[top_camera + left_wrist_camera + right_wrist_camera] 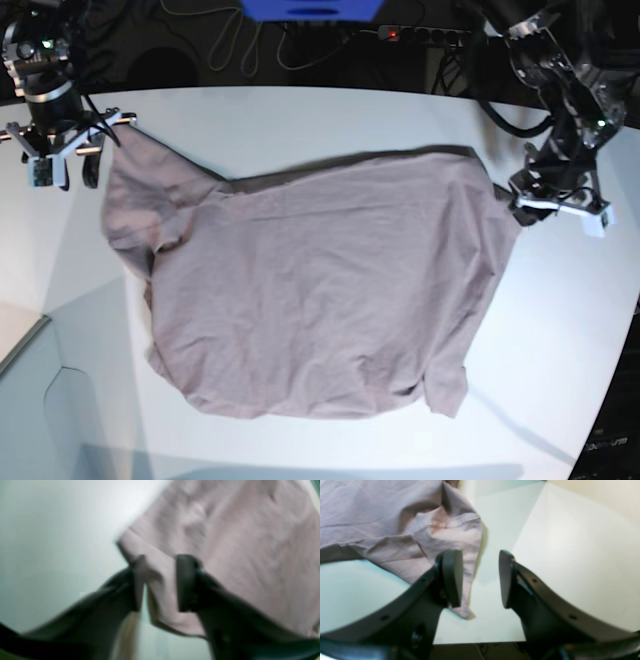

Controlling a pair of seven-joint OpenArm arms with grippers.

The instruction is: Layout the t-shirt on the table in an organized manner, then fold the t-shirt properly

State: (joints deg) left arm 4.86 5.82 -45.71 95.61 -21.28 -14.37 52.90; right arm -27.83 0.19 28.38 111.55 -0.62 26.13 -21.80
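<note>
T-shirt [310, 290] lies spread over the middle of the white counter [560, 330], still lumpy, so the laying-out step is in hand. The left fingers [186, 582] stand apart around a hem fold; I cannot tell if they pinch it. The right fingers [452, 577] are released beside a sleeve corner near the far edge. Next, the corners need pulling out flat. The cloth looks soft, thin and wrinkly.

Motion blur is smearing the whole left wrist view, so whether the left gripper [160, 582] is pinching the t-shirt [225, 542] edge is staying unclear, and the frame edges are cropping the cloth.
</note>
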